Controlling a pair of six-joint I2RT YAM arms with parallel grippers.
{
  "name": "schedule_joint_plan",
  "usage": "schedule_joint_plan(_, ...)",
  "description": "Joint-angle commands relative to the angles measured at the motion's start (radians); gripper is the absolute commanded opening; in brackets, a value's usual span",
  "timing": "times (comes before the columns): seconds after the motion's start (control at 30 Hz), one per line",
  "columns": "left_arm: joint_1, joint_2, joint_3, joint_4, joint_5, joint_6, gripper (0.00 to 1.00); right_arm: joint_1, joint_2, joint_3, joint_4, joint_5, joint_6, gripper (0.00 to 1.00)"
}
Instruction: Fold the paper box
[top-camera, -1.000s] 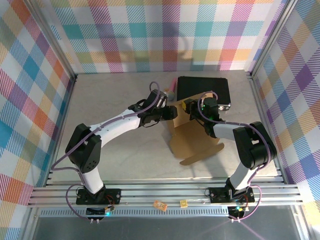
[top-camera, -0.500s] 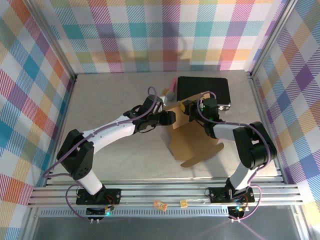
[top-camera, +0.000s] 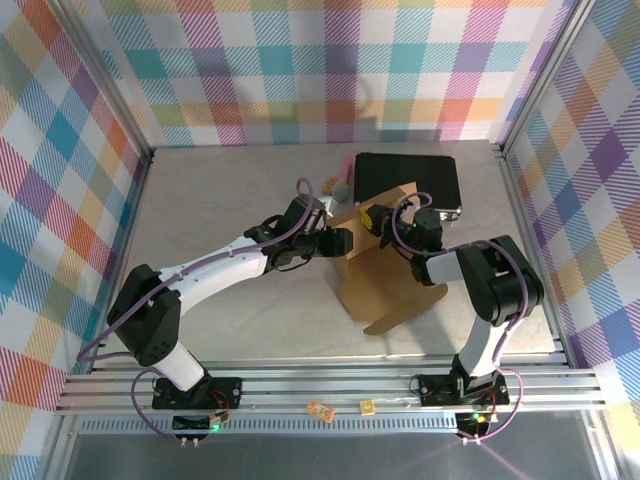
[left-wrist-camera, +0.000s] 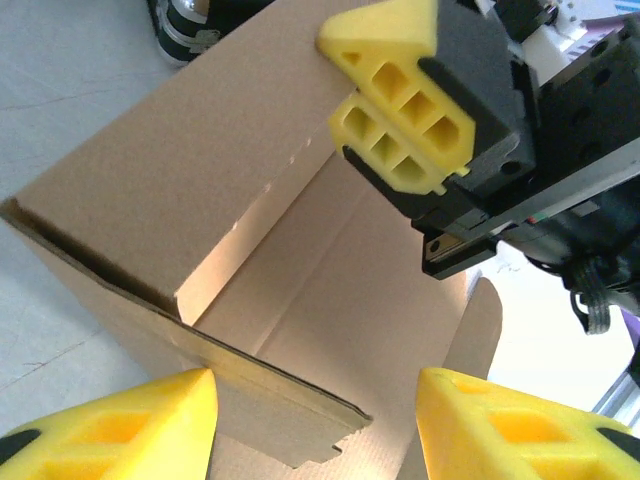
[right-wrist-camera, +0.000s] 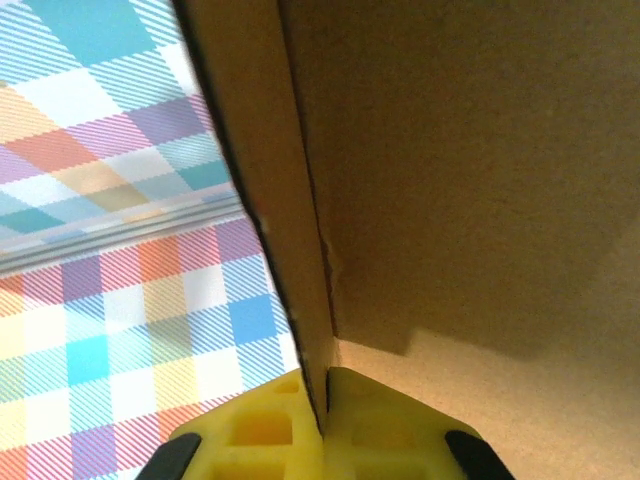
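The paper box (top-camera: 392, 282) is a brown cardboard sheet lying partly folded in mid-table, with its far wall raised. My right gripper (top-camera: 376, 218) is shut on the upper edge of that wall; in the right wrist view its yellow fingers (right-wrist-camera: 390, 425) pinch the cardboard panel (right-wrist-camera: 300, 250) edge-on. My left gripper (top-camera: 341, 243) is at the box's left side, open. In the left wrist view its fingertips (left-wrist-camera: 150, 420) stand wide apart, straddling the corner of a side flap (left-wrist-camera: 270, 415), and the box's inside (left-wrist-camera: 340, 280) lies beyond. The right gripper's fingers (left-wrist-camera: 400, 140) show at the top.
A black rectangular case (top-camera: 408, 180) lies just behind the box. Small pink and grey items (top-camera: 340, 186) sit to its left. Checkered walls enclose the table on three sides. Two small bits (top-camera: 320, 410) rest on the front rail.
My left gripper has slid nearer and slightly right, up against the box's left side. The right gripper, still pinching, has barely moved. The box has stayed nearly as it was.
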Motion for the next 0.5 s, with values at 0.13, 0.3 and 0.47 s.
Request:
schedule_joint_plan(0.13, -0.035, -0.049, -0.033, 0.011, -0.062, 0.000, 0.60, -0.028, 0.022, -0.079, 0.227, -0.079, -0.031, 0.00)
schedule_joint_plan(0.3, -0.039, -0.122, -0.075, 0.041, -0.093, -0.076, 0.65, -0.031, 0.046, -0.059, 0.254, -0.105, -0.021, 0.00)
schedule_joint_plan(0.47, -0.039, -0.195, -0.126, 0.068, -0.082, -0.082, 0.62, -0.036, 0.051, -0.052, 0.248, -0.109, -0.017, 0.00)
